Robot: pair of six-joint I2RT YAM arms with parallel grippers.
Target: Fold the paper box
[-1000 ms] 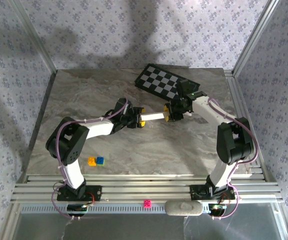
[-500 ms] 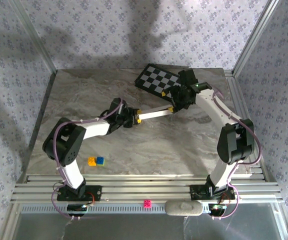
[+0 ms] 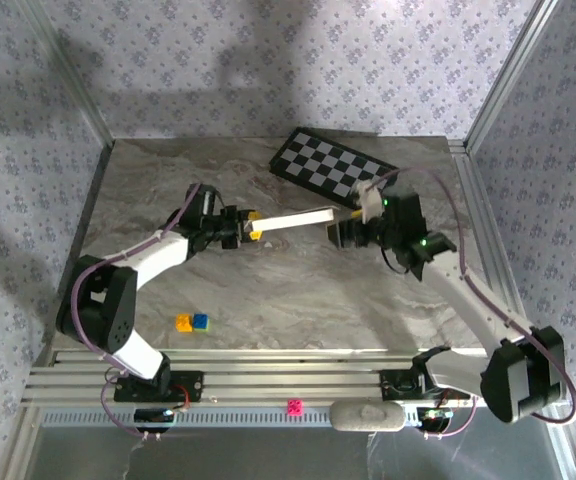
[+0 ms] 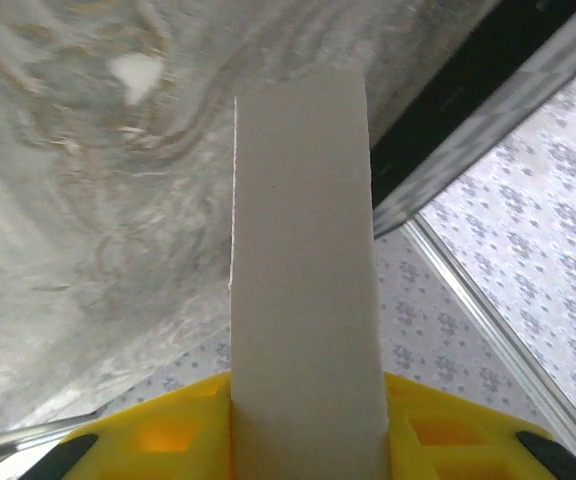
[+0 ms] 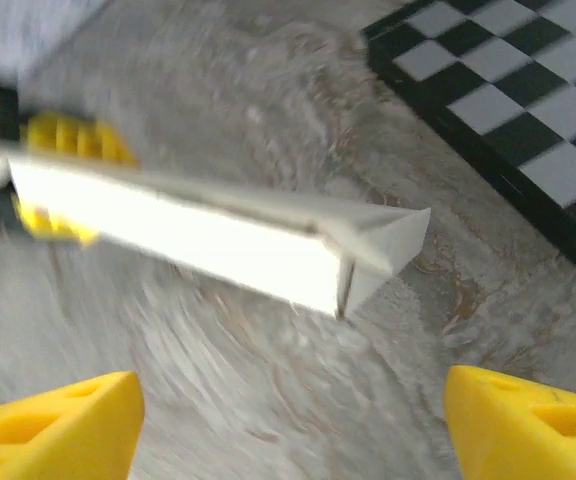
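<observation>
Where the grey marbled worktop (image 3: 298,300) spreads across the middle of the top view, two arms reach in from the lower edge. The left arm (image 3: 153,258) slants up toward the centre and the right arm (image 3: 463,290) bends in from the lower right. A black-and-white chessboard (image 3: 330,166) lies flat and turned at an angle in the upper centre-right of that frame.

The paper box (image 3: 293,219) sits just below the board, near the centre, between the two wrists. From above it shows as a long, narrow white strip seen almost edge-on. The left jaws are closed on its left end, with the yellow fingertips (image 3: 252,226) pinching the cardboard. In the left wrist view the white panel (image 4: 303,290) rises straight up from between the yellow pads (image 4: 158,435), filling the gap between them.

The right jaws stand wide apart and hold nothing. Their yellow fingertips (image 5: 53,420) sit in the bottom corners of the right wrist frame, with bare worktop between them. The box (image 5: 218,240) crosses the upper middle of that view, blurred, and its folded end is clear of both fingers. In the top view that end lies just beside the right wrist, not touching it. Whether it rests on the worktop I cannot tell.

A pale oblong pad (image 3: 368,415) lies on the metal rail (image 3: 268,385) at the bottom. A yellow cube (image 3: 183,322) and a blue cube (image 3: 200,321) touch side by side in the lower left of the worktop. A small pink die (image 3: 294,406) sits on the rail, bottom centre.
</observation>
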